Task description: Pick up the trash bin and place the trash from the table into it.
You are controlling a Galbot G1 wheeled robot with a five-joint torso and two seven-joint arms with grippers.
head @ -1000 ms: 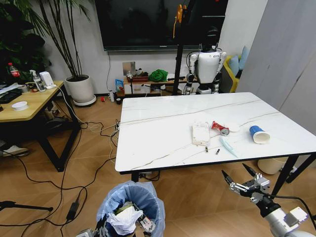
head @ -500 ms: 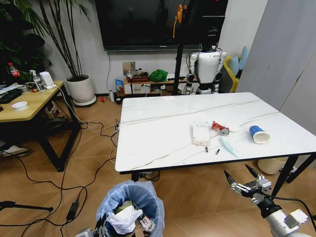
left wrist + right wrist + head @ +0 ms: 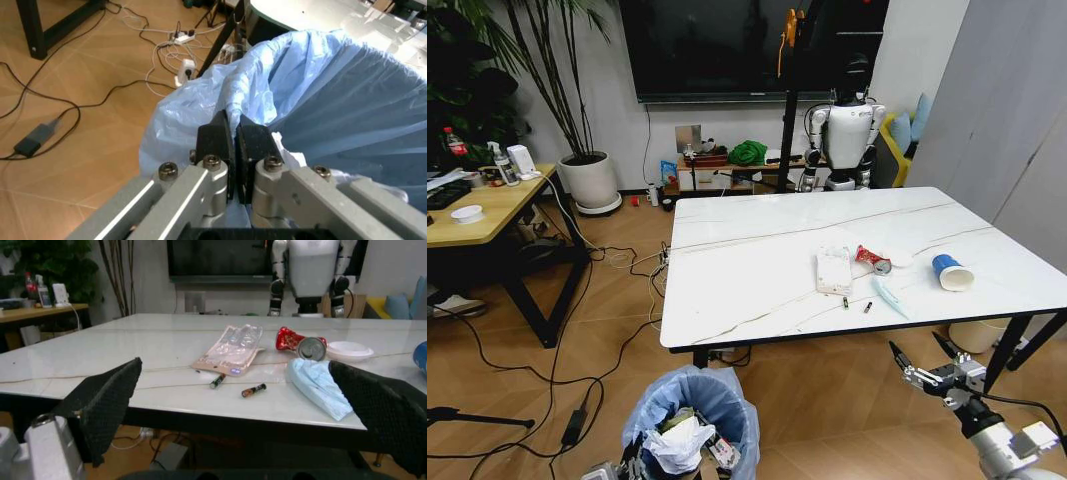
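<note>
So the left tool (image 3: pixel 232 145) is pinched tight on the rim of the trash bin (image 3: pixel 695 420), holding a fold of the light blue bag; in the head view that bin sits at the bottom edge, left of centre, already stuffed with crumpled paper. Over in the lower right corner the right tool (image 3: pixel 928 357) hangs with its fingers spread wide, below the front edge of the bench (image 3: pixel 747 270) and not touching anything. On the bench, right of the frame's centre, the leftover trash sits in a loose cluster: a clear plastic pack (image 3: pixel 834 270), a crushed red can (image 3: pixel 872 259), a pale blue mask (image 3: pixel 319 387), a blue paper cup (image 3: pixel 951 272) and two tiny batteries (image 3: pixel 235 385).
</note>
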